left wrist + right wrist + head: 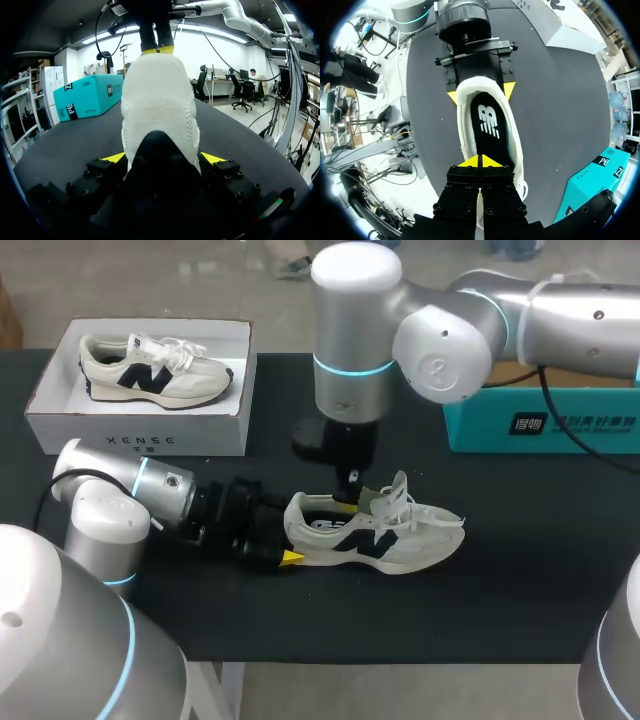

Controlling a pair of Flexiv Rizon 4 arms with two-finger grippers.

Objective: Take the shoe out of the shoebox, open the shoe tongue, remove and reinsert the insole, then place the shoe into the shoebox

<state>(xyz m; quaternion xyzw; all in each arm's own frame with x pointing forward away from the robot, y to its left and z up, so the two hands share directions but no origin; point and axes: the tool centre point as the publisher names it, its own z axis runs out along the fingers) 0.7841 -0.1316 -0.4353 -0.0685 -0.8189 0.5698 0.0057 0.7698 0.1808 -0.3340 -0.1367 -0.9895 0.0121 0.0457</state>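
Where the left arm lies low along the worktop [480, 590], its left tool [163, 159] is clamped on the heel of the shoe [385, 538]. One yellow fingertip [213, 158] presses each side of the white heel cup, so the heel sits squarely between the fingers. From the head view one of those yellow tips shows just beside the near side of the heel.

The right arm comes in from the far right and drops almost straight down over the shoe. Its right tool [480, 161] has its two yellow tips pressed together with no gap between them, down inside the shoe's opening at the end nearer the laces [402, 492]. Whether anything thin is pinched between the tips, I cannot tell. Just ahead of them the black insole [490, 127] lies flat in the shoe with its white logo facing up.

The shoe itself rests on its sole near the middle of the dark worktop, heel toward the left arm and toe pointing toward the right side. It is white with a dark side mark, and its laces stand up loose above the forefoot.

Well apart from it, at the far left of the worktop, sits the white shoebox [140, 430], open, with a second shoe [150, 368] lying inside. A teal box [540, 425] stands at the far right, behind the right arm.
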